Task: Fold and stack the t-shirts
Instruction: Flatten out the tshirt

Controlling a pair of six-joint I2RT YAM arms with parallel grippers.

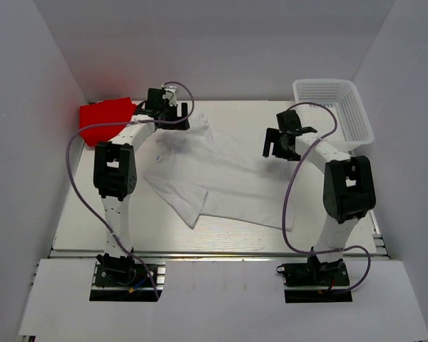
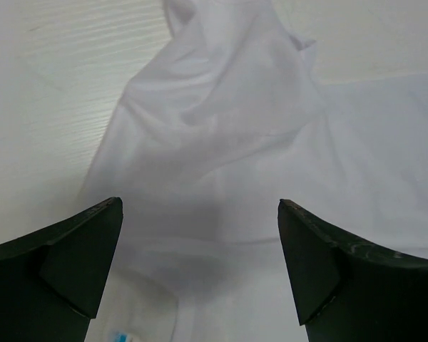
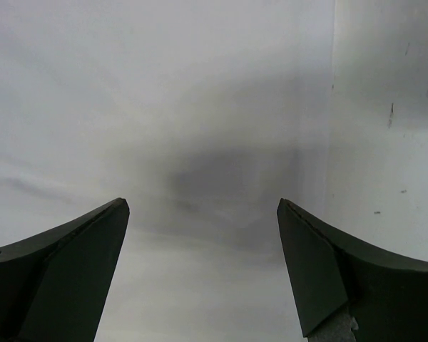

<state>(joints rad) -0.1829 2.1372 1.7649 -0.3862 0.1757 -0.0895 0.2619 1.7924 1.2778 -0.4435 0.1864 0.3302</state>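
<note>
The white t-shirt (image 1: 221,178) lies rumpled mid-worktop (image 1: 235,239); the red t-shirt (image 1: 103,120) is bunched at the far-left corner. The left gripper (image 2: 200,206) and right gripper (image 3: 203,203) are held spread and empty. The bunched cloth under the left is best flattened before folding.

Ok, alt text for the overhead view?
A white t-shirt lies rumpled mid-table, with the open left gripper over its far-left corner and the open right gripper by its right side. A red t-shirt sits far left, a basket far right.
</note>
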